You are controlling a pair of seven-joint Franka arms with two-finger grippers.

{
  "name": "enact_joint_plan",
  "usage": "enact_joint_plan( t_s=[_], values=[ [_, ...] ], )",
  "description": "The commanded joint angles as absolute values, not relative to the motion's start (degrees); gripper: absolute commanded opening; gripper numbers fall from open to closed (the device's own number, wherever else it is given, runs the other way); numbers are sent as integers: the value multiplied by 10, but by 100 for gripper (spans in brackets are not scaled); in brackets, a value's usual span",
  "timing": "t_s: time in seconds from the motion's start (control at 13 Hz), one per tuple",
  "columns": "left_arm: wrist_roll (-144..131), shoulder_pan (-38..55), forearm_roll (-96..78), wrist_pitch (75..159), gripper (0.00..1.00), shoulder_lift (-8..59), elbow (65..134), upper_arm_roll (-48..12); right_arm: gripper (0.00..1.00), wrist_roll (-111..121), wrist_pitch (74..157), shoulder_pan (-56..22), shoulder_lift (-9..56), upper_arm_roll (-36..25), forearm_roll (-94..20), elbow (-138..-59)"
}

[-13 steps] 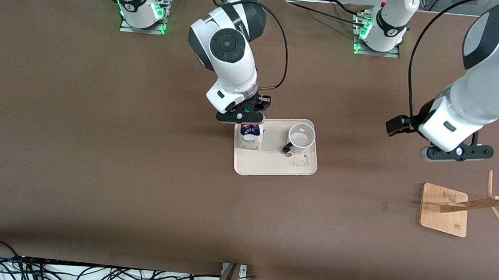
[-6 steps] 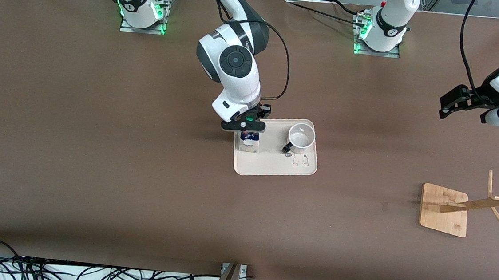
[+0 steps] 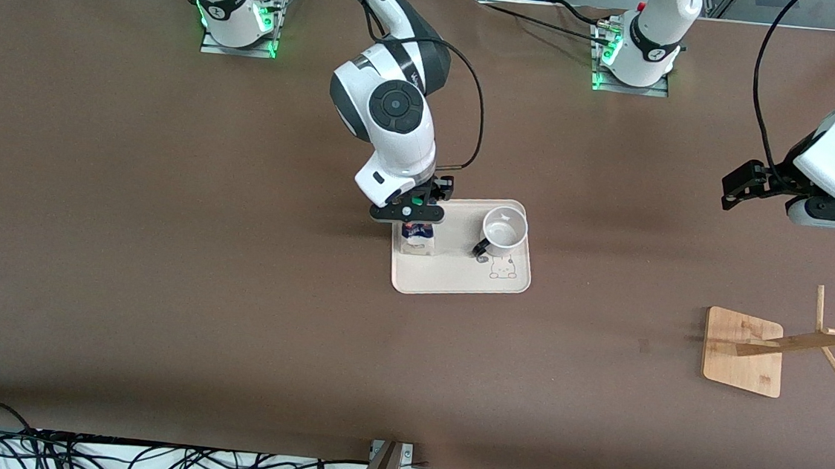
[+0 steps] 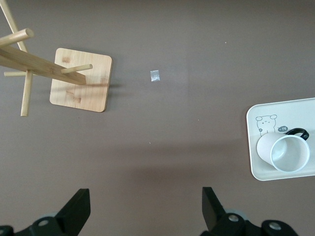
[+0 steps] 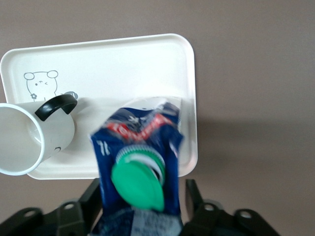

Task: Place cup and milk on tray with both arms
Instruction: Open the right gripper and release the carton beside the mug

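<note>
The cream tray (image 3: 451,276) lies at the table's middle. The white cup (image 3: 503,230) stands on it upright, toward the left arm's end, handle toward the front camera. The blue milk carton (image 3: 417,240) stands on the tray's other end. My right gripper (image 3: 410,215) is straight above the carton, its fingers on either side of the top. In the right wrist view the green-capped milk (image 5: 138,142) fills the space between the fingers of the right gripper (image 5: 142,184), with the cup (image 5: 29,140) and tray (image 5: 123,64) below. My left gripper (image 3: 832,215) is open and empty, high over bare table.
A wooden stand with a square base (image 3: 744,350) and slanted pegs is at the left arm's end, nearer the front camera. The left wrist view shows the left gripper (image 4: 145,196), this stand (image 4: 81,78), the cup (image 4: 283,152) and the tray (image 4: 275,110). Cables run along the table's front edge.
My right gripper has come down with the milk onto the tray. My left arm has drawn away from the tray, up and toward its own end of the table.
</note>
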State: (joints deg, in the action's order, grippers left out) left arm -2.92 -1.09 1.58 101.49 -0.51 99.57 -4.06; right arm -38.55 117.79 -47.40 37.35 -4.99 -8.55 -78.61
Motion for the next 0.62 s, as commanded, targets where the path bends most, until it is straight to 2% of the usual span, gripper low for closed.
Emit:
enact_joint_plan(
  t_s=[0.0, 0.38, 0.54],
  values=[
    [-17, -16, 9, 1013, 100, -9, 1000, -40, 100, -388, 1171, -476, 375, -57, -82, -761],
    [-16, -19, 9, 991, 100, -15, 992, -40, 100, -385, 1157, -459, 338, -62, -78, -755],
    [-16, -18, 9, 992, 100, -9, 985, -46, 100, -379, 1130, -454, 314, -96, -79, -755]
  ],
)
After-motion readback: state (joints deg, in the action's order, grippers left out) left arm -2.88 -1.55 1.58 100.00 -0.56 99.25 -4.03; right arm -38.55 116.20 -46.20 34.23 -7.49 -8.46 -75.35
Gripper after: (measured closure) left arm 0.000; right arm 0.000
